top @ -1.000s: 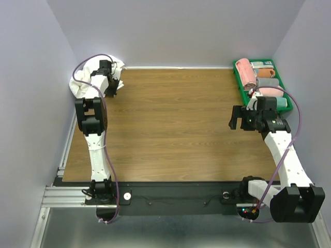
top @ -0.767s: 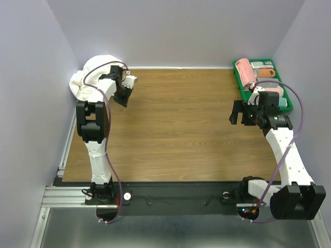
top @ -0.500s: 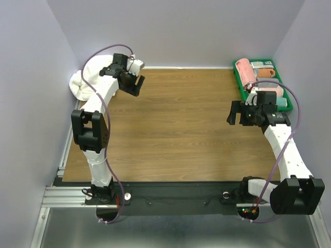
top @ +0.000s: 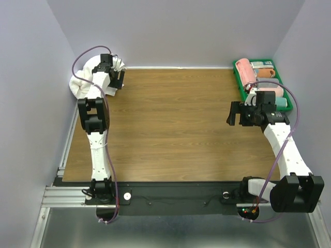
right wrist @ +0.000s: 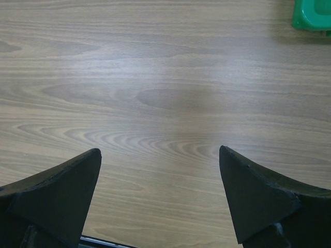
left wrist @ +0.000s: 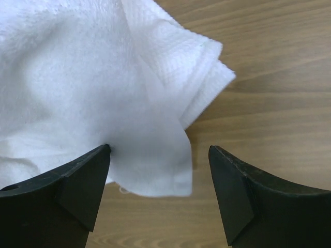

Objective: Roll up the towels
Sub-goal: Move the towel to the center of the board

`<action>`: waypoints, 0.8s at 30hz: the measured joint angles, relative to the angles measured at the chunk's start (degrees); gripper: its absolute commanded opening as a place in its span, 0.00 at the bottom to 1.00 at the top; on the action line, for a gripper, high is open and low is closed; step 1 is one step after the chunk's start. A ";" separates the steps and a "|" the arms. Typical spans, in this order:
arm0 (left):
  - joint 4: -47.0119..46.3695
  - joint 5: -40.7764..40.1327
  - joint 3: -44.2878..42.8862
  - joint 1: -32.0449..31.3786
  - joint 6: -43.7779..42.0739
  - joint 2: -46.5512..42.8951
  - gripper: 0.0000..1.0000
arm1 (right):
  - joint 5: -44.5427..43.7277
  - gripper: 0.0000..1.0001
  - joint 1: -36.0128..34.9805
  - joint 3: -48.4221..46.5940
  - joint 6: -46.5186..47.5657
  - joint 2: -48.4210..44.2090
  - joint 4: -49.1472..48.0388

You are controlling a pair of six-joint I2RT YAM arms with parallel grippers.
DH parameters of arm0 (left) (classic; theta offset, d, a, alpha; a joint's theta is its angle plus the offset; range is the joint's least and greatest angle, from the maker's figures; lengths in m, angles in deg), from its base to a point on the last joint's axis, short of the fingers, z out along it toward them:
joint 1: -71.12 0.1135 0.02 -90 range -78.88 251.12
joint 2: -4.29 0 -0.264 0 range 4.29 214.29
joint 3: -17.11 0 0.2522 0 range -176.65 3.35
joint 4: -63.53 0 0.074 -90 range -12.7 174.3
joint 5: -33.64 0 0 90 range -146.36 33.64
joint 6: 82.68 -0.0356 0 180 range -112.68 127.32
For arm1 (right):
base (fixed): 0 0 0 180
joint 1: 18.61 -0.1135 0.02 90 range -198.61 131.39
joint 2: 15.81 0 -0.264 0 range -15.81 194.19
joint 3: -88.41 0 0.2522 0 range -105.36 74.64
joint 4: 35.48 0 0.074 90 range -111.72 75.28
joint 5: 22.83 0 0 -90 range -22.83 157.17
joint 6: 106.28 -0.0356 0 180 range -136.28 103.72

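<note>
A crumpled white towel (top: 83, 78) lies at the table's far left corner. My left gripper (top: 115, 80) hangs over its right edge. In the left wrist view the left gripper (left wrist: 159, 150) is open, and a loose corner of white towel (left wrist: 103, 77) lies on the wood under the gap, reaching to the left finger (left wrist: 83, 181). My right gripper (top: 235, 114) hovers over bare wood at the right, just in front of the bin. It is open with nothing between its fingers (right wrist: 159, 151).
A green bin (top: 238, 82) at the far right corner holds several rolled towels, among them a pink roll (top: 245, 72); its corner (right wrist: 310, 15) shows in the right wrist view. Grey walls close in the table on three sides.
The left arm swung out to the right from the towel, then came back to its edge, and its jaws opened. The right gripper barely moved.
</note>
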 measured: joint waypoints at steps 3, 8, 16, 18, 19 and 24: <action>-0.48 -1.68 -3.02 0.57 -0.37 4.42 0.76 | -0.07 1.00 0.04 0.00 0.42 0.61 0.04; -0.57 -0.31 -5.27 1.73 -1.07 7.28 0.27 | -0.22 1.00 0.13 0.00 0.72 0.85 0.17; -2.43 7.41 15.52 0.72 -3.23 -5.46 0.00 | 1.03 1.00 0.20 0.00 1.31 0.96 0.24; -2.73 10.73 24.13 -2.23 -3.21 -11.82 0.05 | 2.16 0.99 0.20 0.00 1.55 1.07 0.22; -2.23 12.20 27.08 -3.63 -3.15 -14.05 0.07 | 2.71 0.99 0.20 0.00 1.64 1.27 0.24; 1.40 24.26 39.58 -16.72 -2.08 -25.00 0.45 | 7.10 0.98 0.20 0.00 2.19 3.54 0.57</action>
